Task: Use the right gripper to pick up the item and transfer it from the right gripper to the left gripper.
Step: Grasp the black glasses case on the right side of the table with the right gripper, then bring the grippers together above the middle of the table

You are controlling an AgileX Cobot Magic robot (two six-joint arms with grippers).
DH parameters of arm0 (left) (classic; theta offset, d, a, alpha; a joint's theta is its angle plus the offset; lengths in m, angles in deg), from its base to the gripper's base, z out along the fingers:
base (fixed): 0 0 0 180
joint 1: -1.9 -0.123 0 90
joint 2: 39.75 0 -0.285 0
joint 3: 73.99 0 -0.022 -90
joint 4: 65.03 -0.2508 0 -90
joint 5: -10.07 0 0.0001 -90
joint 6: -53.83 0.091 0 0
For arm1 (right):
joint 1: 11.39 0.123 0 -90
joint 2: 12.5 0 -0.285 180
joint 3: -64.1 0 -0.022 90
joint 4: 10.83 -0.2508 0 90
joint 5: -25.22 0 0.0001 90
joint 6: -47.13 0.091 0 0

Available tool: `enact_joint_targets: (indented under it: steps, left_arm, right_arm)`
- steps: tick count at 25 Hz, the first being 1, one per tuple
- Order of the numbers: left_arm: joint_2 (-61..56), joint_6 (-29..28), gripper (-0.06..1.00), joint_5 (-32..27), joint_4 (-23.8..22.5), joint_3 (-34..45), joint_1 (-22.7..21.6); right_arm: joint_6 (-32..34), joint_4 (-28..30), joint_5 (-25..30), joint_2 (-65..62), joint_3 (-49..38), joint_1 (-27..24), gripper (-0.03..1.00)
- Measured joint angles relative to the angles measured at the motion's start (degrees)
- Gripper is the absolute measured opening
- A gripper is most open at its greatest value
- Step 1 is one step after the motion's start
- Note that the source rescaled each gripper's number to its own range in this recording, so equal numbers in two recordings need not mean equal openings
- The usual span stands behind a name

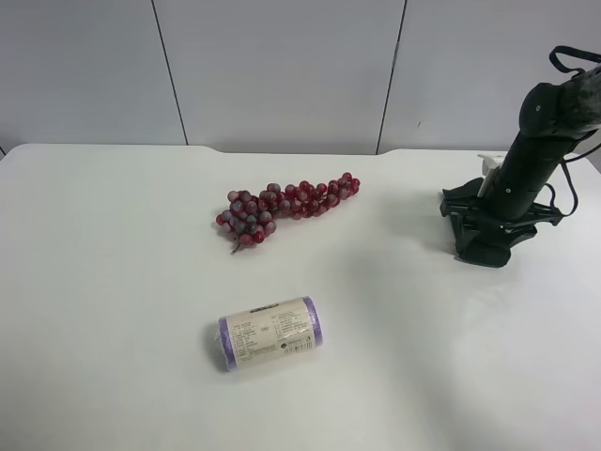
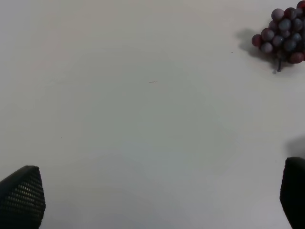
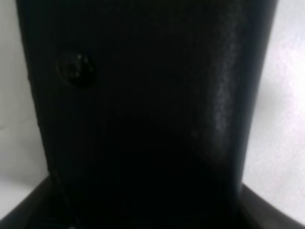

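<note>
The item, a blackish soft case (image 3: 143,124) with a small snap (image 3: 76,69), fills the right wrist view, very close to the camera. My right gripper (image 1: 484,242) is down at the table on the exterior high view's right, on a thick black arm with a white bracket. The case cannot be told apart from the black gripper there. Its fingertips are hidden, so its grip is unclear. My left gripper (image 2: 157,200) is open and empty above bare table, with one fingertip (image 2: 21,195) low in each corner of the left wrist view. The left arm is out of the exterior view.
A red grape bunch (image 1: 282,209) lies at the table's middle and also shows in the left wrist view (image 2: 283,36). A purple-ended labelled roll (image 1: 270,333) lies nearer the front. The white table (image 1: 113,282) meets a grey panelled wall at the back.
</note>
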Motion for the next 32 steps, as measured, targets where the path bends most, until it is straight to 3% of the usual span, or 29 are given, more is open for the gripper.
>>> enact_joint_targets:
  steps: [9,17,32]
  left_arm:
    - [0.0,0.0,1.0,0.0,0.0,0.0,0.0]
    - [0.0,0.0,1.0,0.0,0.0,0.0,0.0]
    - [0.0,0.0,1.0,0.0,0.0,0.0,0.0]
  right_arm:
    - [-0.29,0.0,-0.15,-2.69,0.0,0.0,0.15]
    - [-4.67,-1.08,4.33,-11.63,0.0,0.65,0.14]
    - [-13.49,-2.48,12.21,-24.67,0.0,17.58,0.12]
